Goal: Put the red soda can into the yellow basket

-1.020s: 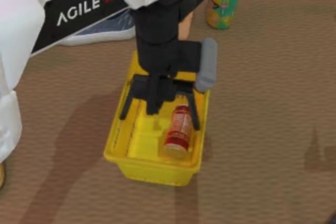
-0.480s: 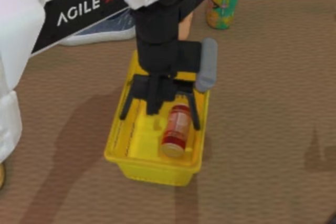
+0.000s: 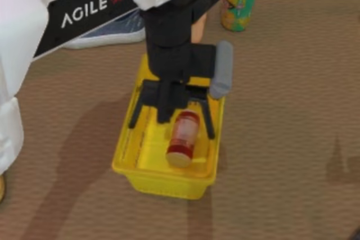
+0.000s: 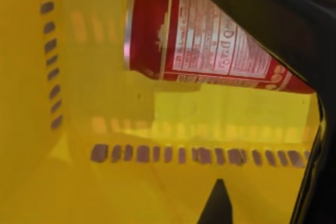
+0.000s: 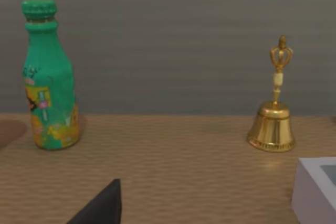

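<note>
The red soda can (image 3: 183, 139) lies on its side inside the yellow basket (image 3: 163, 182), silver end toward the near wall, with nothing holding it. My left gripper (image 3: 171, 130) hangs over the basket's far half, open, its two black fingers spread either side of the can and apart from it. In the left wrist view the can (image 4: 199, 40) rests on the basket's floor beside a slotted wall (image 4: 79, 182), beyond one dark fingertip (image 4: 218, 205). Of my right gripper only one fingertip (image 5: 105, 205) shows, over bare table.
A green bottle (image 3: 239, 1) stands behind the basket, and the right wrist view shows this bottle (image 5: 50, 77) too. A grey shoe (image 3: 112, 29) lies at the back left. A gold bell (image 5: 273, 124) and a white box (image 5: 317, 192) stand near my right arm.
The can has shifted a little to the left and toward the far side inside the basket, and it has turned slightly. My left arm has stayed where it was.
</note>
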Controlling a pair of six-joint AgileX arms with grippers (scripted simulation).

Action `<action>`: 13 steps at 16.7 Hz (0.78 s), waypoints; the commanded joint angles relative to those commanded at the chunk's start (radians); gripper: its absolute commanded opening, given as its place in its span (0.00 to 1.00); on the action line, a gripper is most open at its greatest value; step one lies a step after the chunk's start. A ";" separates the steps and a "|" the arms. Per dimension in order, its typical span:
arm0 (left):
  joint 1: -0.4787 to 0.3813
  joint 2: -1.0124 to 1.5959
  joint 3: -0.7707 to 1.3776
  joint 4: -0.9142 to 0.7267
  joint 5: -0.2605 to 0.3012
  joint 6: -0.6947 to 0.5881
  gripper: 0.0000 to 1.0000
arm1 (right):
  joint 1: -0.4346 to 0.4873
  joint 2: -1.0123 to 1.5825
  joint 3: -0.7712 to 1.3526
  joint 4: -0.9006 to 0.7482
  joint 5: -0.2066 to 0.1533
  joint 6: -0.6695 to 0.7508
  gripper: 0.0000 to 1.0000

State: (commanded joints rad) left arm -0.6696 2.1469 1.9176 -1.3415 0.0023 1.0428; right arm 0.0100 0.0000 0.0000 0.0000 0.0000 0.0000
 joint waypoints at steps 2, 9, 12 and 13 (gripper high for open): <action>0.000 0.000 0.000 0.000 0.000 0.000 0.00 | 0.000 0.000 0.000 0.000 0.000 0.000 1.00; 0.000 0.000 0.000 0.000 0.000 0.000 0.00 | 0.000 0.000 0.000 0.000 0.000 0.000 1.00; 0.001 0.000 0.003 -0.004 0.000 0.002 0.00 | 0.000 0.000 0.000 0.000 0.000 0.000 1.00; 0.005 -0.002 0.016 -0.018 -0.002 0.007 0.00 | 0.000 0.000 0.000 0.000 0.000 0.000 1.00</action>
State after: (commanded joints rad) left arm -0.6649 2.1447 1.9333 -1.3596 0.0008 1.0494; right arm 0.0100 0.0000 0.0000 0.0000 0.0000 0.0000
